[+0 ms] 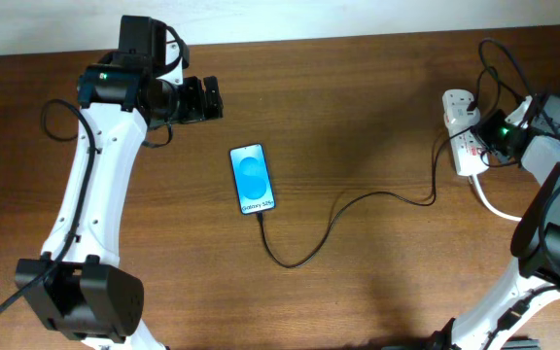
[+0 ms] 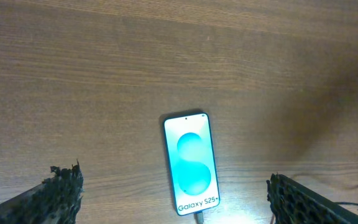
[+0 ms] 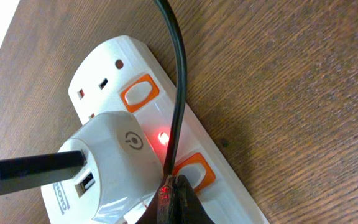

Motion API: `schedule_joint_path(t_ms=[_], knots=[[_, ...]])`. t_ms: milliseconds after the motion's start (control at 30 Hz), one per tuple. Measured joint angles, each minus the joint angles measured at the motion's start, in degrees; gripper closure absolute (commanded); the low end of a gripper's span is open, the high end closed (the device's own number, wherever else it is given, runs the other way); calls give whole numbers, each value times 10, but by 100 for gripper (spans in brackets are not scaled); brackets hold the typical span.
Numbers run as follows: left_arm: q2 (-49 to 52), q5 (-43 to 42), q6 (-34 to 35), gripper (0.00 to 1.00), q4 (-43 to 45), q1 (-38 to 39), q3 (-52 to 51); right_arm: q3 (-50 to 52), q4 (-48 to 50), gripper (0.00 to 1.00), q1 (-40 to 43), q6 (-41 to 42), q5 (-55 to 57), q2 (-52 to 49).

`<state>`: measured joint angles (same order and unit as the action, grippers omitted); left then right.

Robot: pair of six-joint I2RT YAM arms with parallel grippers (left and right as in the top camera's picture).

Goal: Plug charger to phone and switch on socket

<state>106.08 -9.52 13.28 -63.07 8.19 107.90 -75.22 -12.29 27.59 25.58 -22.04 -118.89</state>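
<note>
Right gripper [image 3: 176, 198]: jaws pinched together, tip at orange switch [image 3: 191, 171] of socket [image 3: 135, 59] (red lamp [image 3: 162, 137] lit); strip runs upper left to lower right. Left gripper [image 1: 214, 98]: jaws wide, apart from phone [image 1: 253, 179], which lies centre frame, long axis near vertical, blue screen up, charger [image 1: 331, 222] in its bottom edge.
</note>
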Motion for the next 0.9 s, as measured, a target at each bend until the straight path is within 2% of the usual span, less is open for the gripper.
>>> schedule_joint_path(t_ms=[267, 367, 500, 600, 633, 667, 700, 733, 767, 900], knots=[[0, 0, 0, 1, 0, 0, 0, -1, -54, 96, -11, 3, -52, 8], [0, 0, 0, 1, 0, 0, 0, -4, -117, 96, 5, -3, -54, 25], [0, 1, 0, 1, 0, 0, 0, -12, -206, 94, 56, -34, -48, 103], [0, 1, 0, 1, 0, 0, 0, -28, -268, 87, 83, -59, -43, 207], [0, 1, 0, 1, 0, 0, 0, -33, -293, 83, 84, -72, -44, 252], [0, 1, 0, 1, 0, 0, 0, -35, -305, 74, 83, -80, -46, 272], [0, 2, 0, 1, 0, 0, 0, -39, -331, 59, 76, -104, -55, 330], [0, 2, 0, 1, 0, 0, 0, -41, -353, 41, 70, -128, -64, 358], [0, 1, 0, 1, 0, 0, 0, -41, -383, 1, 59, -145, -79, 396], [0, 1, 0, 1, 0, 0, 0, -41, -455, 1, 14, -179, -110, 509]])
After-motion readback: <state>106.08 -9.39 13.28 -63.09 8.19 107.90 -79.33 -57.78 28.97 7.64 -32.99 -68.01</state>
